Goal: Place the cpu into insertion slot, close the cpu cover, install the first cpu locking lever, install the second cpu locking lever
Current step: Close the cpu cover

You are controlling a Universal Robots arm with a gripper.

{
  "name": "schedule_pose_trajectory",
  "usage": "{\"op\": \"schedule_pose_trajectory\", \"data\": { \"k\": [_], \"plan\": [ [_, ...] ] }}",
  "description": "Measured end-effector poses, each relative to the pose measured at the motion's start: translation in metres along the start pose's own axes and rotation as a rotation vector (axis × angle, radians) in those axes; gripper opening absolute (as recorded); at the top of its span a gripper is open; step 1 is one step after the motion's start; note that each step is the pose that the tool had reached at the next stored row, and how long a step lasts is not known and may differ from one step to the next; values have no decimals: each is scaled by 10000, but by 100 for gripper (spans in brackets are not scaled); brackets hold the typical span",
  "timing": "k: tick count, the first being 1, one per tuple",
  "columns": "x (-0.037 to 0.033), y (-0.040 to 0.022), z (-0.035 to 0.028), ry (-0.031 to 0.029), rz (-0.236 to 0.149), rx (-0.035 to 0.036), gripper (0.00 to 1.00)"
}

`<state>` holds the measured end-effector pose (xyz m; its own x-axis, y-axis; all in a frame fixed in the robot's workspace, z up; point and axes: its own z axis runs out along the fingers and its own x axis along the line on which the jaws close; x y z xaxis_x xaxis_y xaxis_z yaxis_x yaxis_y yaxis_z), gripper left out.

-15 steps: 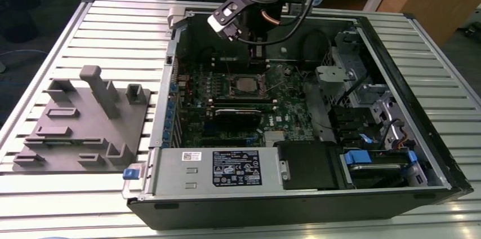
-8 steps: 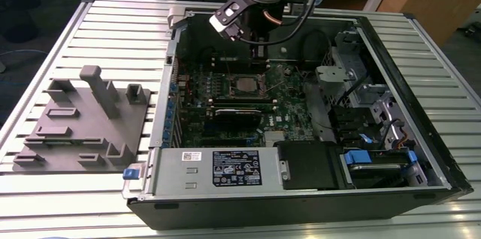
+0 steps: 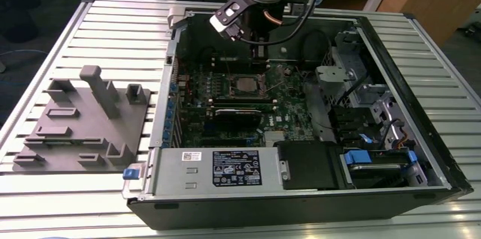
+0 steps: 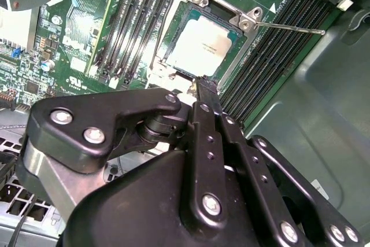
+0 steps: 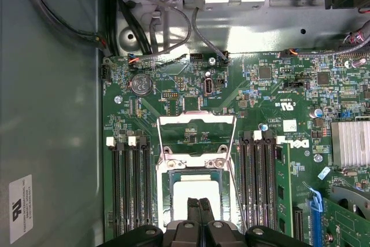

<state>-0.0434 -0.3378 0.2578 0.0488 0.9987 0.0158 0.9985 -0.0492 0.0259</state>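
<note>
Where the exterior view looks into the open computer case (image 3: 301, 208), the insertion slot (image 3: 248, 84) sits mid-motherboard (image 3: 289, 115), under the arm. Second wrist view: the cpu (image 4: 202, 47) lies in the slot, and the gripper (image 4: 206, 83) has its fingers pressed together on nothing, tips over the chip's edge. First wrist view: the cpu cover (image 5: 196, 119) is swung back open, with memory slots (image 5: 130, 183) close on both flanks.
</note>
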Motion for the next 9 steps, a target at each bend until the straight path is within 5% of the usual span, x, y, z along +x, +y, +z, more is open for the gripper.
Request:
{"op": "schedule_pose_trajectory", "data": {
  "k": [9],
  "plan": [
    [2, 43, 3, -1, 0, 0, 11]
  ]
}}
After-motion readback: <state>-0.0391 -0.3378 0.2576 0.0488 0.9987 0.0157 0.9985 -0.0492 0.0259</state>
